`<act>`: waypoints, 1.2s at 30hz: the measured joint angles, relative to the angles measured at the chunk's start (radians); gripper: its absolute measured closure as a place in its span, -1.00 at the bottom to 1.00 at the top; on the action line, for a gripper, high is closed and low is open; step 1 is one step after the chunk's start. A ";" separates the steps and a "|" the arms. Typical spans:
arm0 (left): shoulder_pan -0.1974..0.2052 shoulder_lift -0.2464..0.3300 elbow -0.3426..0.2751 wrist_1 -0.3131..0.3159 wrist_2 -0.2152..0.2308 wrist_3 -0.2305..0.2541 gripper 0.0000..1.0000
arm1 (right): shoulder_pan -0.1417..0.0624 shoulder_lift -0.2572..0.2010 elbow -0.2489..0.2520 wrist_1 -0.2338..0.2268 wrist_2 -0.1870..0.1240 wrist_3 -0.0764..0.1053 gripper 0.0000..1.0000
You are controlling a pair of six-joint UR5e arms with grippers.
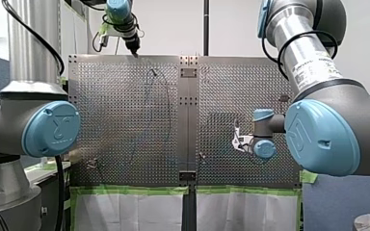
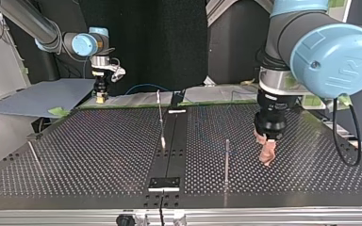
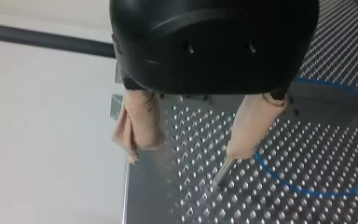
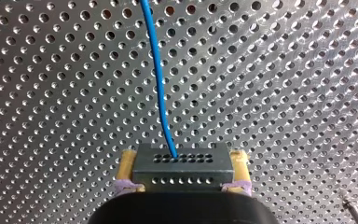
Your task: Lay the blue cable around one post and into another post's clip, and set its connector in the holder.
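Observation:
In the right wrist view my right gripper (image 4: 182,183) is shut on a small perforated metal connector (image 4: 181,167), gripped between yellow pads. The blue cable (image 4: 157,79) runs out of the connector and away over the perforated table. My right gripper (image 2: 101,96) hangs at the far left of the top view. My left gripper (image 3: 196,140) is open, its beige fingers (image 3: 254,123) apart with nothing between them. It hovers low over the table (image 2: 311,165) at the top view's right. A thin metal post (image 3: 223,171) stands by one fingertip. A loop of blue cable (image 3: 303,190) lies beyond.
Thin posts stand on the table (image 2: 226,160) (image 2: 160,115) (image 2: 32,151). A dark rail (image 2: 172,141) runs down the middle, with a small plate (image 2: 165,183) at its near end. A grey sheet (image 2: 37,96) lies at the far left. Green tape edges the table (image 1: 135,190).

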 joint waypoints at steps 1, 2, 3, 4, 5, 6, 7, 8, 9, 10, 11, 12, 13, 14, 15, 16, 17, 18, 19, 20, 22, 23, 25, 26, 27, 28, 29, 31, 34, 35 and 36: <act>0.001 0.001 0.000 0.000 -0.011 -0.002 -1.00 | 0.000 0.000 0.000 0.000 0.000 0.000 1.00; 0.001 0.001 0.000 0.000 -0.018 -0.004 -1.00 | 0.000 0.000 0.000 0.000 0.000 0.000 1.00; 0.002 0.001 0.000 0.000 -0.026 -0.005 -1.00 | 0.000 0.000 0.000 0.001 0.000 0.000 1.00; 0.002 0.001 0.000 0.001 -0.037 -0.007 -1.00 | 0.000 0.000 0.000 0.001 0.000 0.000 1.00; 0.002 0.001 0.000 0.001 -0.045 -0.008 -1.00 | 0.000 0.000 0.000 0.000 0.000 0.000 1.00; 0.002 0.001 0.000 0.001 -0.052 -0.009 -1.00 | -0.001 0.000 0.000 0.000 0.000 0.000 1.00; 0.002 0.001 0.000 0.001 -0.062 -0.009 -1.00 | -0.001 0.000 0.000 0.000 0.000 0.000 1.00; 0.003 0.001 0.000 0.001 -0.069 -0.010 -1.00 | -0.001 0.000 0.000 0.000 0.000 0.000 1.00; 0.003 0.001 0.000 0.001 -0.075 -0.010 -1.00 | -0.001 0.000 0.000 0.000 0.000 0.000 1.00; 0.003 0.001 0.000 0.001 -0.081 -0.010 -1.00 | -0.001 0.000 0.000 0.001 0.000 0.000 1.00; 0.003 0.002 0.000 0.001 -0.084 -0.010 -1.00 | -0.002 0.000 0.000 0.001 0.000 0.000 1.00; 0.003 0.002 0.000 0.001 -0.084 -0.010 -1.00 | -0.002 0.000 0.000 0.001 0.000 0.000 1.00; 0.003 0.001 0.000 0.001 -0.083 -0.011 -1.00 | -0.002 0.000 0.000 0.002 0.000 0.000 1.00; 0.002 0.002 0.000 0.001 -0.081 -0.011 -1.00 | -0.002 0.000 0.000 0.002 0.000 0.000 1.00; 0.002 0.001 0.000 0.001 -0.078 -0.011 -1.00 | -0.002 0.000 0.000 0.002 0.000 0.000 1.00; 0.001 0.002 0.000 0.001 -0.073 -0.012 -1.00 | -0.002 0.000 0.000 0.002 0.000 0.000 1.00; 0.000 0.002 0.000 0.001 -0.069 -0.012 -1.00 | -0.003 0.000 0.000 0.003 0.000 0.000 1.00; -0.001 0.002 0.000 0.001 -0.063 -0.013 -1.00 | -0.003 0.000 0.001 0.003 0.000 0.000 1.00; -0.002 0.001 0.000 0.002 -0.055 -0.015 -1.00 | -0.003 0.000 0.001 0.003 0.000 0.000 1.00; -0.004 0.001 0.000 0.004 -0.049 -0.018 -1.00 | -0.003 0.000 0.001 0.003 0.000 0.000 1.00; -0.007 0.001 0.000 0.013 -0.032 -0.028 -1.00 | -0.003 0.000 0.001 0.003 0.000 0.000 1.00; -0.009 0.002 -0.001 0.018 -0.025 -0.033 -1.00 | -0.003 0.000 0.001 0.003 0.000 0.000 1.00; -0.012 0.001 -0.005 0.029 -0.008 -0.048 -1.00 | -0.004 0.000 0.001 0.003 0.000 0.000 1.00; -0.014 0.001 -0.009 0.033 0.000 -0.056 -1.00 | -0.005 0.000 0.001 0.003 0.000 0.000 1.00; -0.016 0.001 -0.014 0.037 0.008 -0.061 -1.00 | -0.005 0.000 0.001 0.003 0.000 0.000 1.00; -0.019 0.001 -0.022 0.044 0.019 -0.065 -1.00 | -0.005 0.000 0.000 0.003 0.000 0.000 1.00; -0.021 0.001 -0.028 0.050 0.027 -0.065 -1.00 | -0.005 0.000 0.001 0.003 0.000 0.000 1.00; -0.028 0.001 -0.044 0.064 0.044 -0.060 -1.00 | -0.006 0.000 0.001 0.003 0.000 0.000 1.00; -0.040 0.001 -0.068 0.088 0.069 -0.050 -1.00 | -0.006 0.000 0.001 0.006 0.000 -0.001 1.00; -0.045 0.001 -0.077 0.096 0.077 -0.048 -1.00 | -0.006 0.000 0.001 0.008 0.001 -0.002 1.00; -0.050 0.001 -0.084 0.104 0.085 -0.048 -1.00 | -0.006 0.000 0.001 0.010 0.002 -0.005 1.00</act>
